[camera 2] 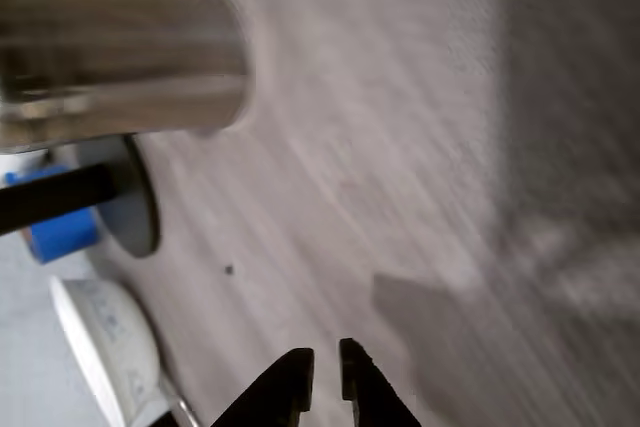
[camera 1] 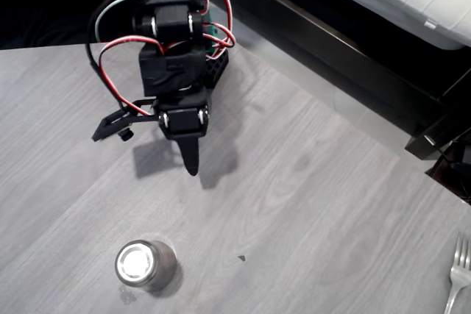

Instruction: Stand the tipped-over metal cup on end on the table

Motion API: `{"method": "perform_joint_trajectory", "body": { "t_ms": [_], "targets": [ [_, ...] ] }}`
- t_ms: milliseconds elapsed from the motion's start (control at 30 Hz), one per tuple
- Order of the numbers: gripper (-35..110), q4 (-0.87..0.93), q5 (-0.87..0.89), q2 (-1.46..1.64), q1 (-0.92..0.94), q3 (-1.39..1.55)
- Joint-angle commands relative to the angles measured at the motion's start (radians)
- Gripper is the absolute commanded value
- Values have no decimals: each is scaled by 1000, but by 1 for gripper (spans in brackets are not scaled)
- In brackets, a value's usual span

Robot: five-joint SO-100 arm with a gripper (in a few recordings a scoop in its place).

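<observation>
The small shiny silver steel cup (camera 1: 145,263) is seen in the overhead view near the lower edge of the light grey wood-grain surface (camera 1: 309,182), and it appears there already upright, its round end turned toward the camera; which end is up cannot be told with certainty. In the wrist view the cup (camera 2: 120,57) is blurred at the upper left.

The black two-finger end effector (camera 1: 191,159) is held above the surface, well apart from the cup, which lies below and slightly left of it in the overhead view. Its fingers are pressed nearly together on nothing, with a thin gap seen in the wrist view (camera 2: 325,377).

A risk is judged here: if the arm is brought down again toward the cup, the smooth tapered wall could be pushed and the cup tipped over or rolled away. The silver fork (camera 1: 458,273) at the right edge is far from this path.
</observation>
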Motion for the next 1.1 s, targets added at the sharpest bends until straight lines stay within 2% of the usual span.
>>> {"method": "perform_joint_trajectory", "body": {
  "t_ms": [0,133,1067],
  "targets": [
    [0,35,8,29,-2,-3],
    [0,117,3,29,-3,-2],
    [0,118,5,29,9,-2]
  ]
}}
